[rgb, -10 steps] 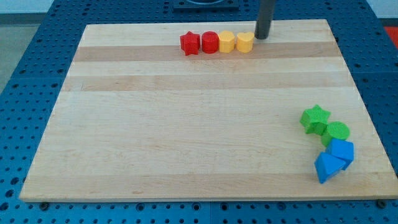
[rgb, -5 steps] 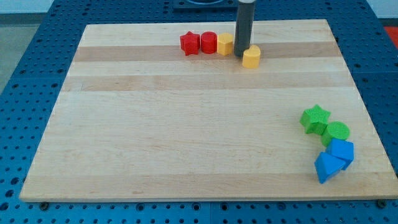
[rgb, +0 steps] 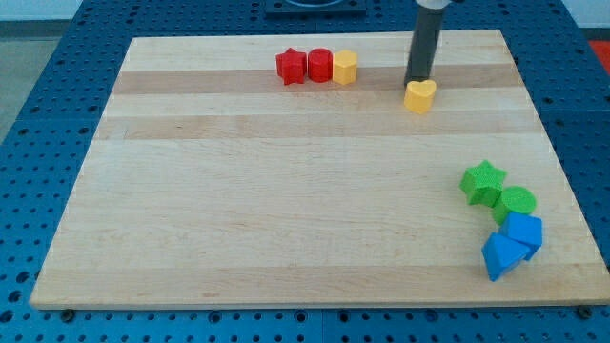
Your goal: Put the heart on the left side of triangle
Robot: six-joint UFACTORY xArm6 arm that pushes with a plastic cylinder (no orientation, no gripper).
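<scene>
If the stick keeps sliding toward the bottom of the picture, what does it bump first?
My tip sits right at the yellow heart, on its top side in the view, so the heart is met first. Below the heart, the board looks free.

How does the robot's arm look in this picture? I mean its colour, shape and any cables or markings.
Only a straight, round rod shows, dark grey to black, smooth and plain. It enters from the view's top and ends at my tip, just above the yellow heart. No cables, markings or hand are visible; the rest of the arm is out of view.
</scene>
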